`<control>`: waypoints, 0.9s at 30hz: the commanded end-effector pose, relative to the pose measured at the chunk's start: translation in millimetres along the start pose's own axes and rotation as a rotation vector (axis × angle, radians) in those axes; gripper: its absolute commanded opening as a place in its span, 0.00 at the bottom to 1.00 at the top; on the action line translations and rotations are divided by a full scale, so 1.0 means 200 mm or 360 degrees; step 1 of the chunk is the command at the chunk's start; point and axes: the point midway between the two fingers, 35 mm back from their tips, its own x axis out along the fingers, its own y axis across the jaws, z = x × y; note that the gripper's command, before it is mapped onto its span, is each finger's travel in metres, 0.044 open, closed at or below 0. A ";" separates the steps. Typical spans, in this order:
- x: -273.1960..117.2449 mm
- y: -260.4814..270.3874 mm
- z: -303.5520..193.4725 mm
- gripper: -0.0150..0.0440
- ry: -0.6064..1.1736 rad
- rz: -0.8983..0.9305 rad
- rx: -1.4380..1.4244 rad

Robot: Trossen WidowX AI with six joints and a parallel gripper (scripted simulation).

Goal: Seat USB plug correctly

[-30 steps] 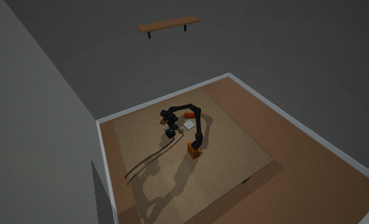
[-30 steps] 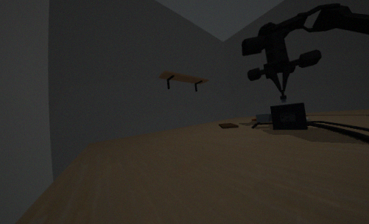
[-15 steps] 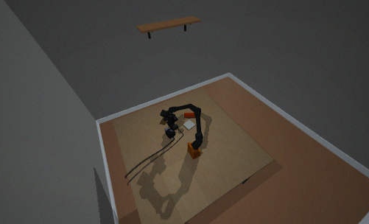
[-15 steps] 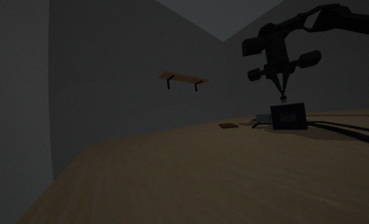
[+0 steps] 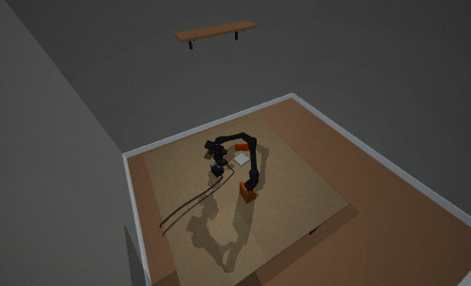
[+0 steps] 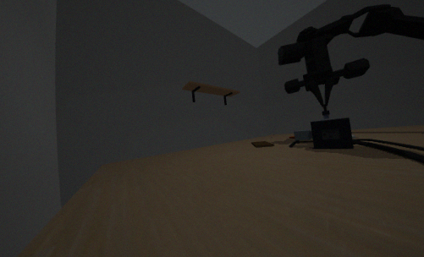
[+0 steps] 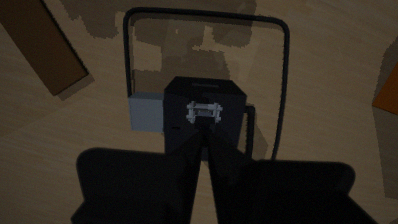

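Seen from the wrist, two dark fingers run forward and meet almost together over the power cube (image 7: 204,117), a black box standing on the wooden surface (image 7: 325,65). The jaws are nearly shut, pinched on the small silver USB plug (image 7: 203,111), which sits above the top face of the power cube. From the side, the gripper (image 6: 325,109) points straight down, and the pale plug (image 6: 325,113) shows between its tips, directly above the top of the cube (image 6: 332,133); whether the plug touches the socket cannot be told from these views.

Touching the left side of the power cube in the wrist view is a grey-blue block (image 7: 146,112). A thin black cable (image 7: 285,75) loops around the far side of the cube and comes back down both its sides. Farther left of the cube lies a flat brown slab (image 7: 42,47), and an orange shape (image 7: 387,95) sits at the right edge.

From above, the arm (image 5: 251,155) arches from an orange base (image 5: 247,192) over to the cube (image 5: 216,168), with two cables (image 5: 188,206) trailing away toward the surface's edge. On the far wall hangs a wooden shelf (image 5: 214,31).
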 end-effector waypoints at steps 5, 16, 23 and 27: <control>0.01 0.00 0.00 0.25 0.0003 0.0000 -0.0008; 0.01 0.00 0.00 0.25 0.0003 0.0000 -0.0008; 0.02 0.00 0.00 0.25 0.0003 0.0000 -0.0008; 0.02 0.00 0.00 0.25 0.0003 0.0000 -0.0008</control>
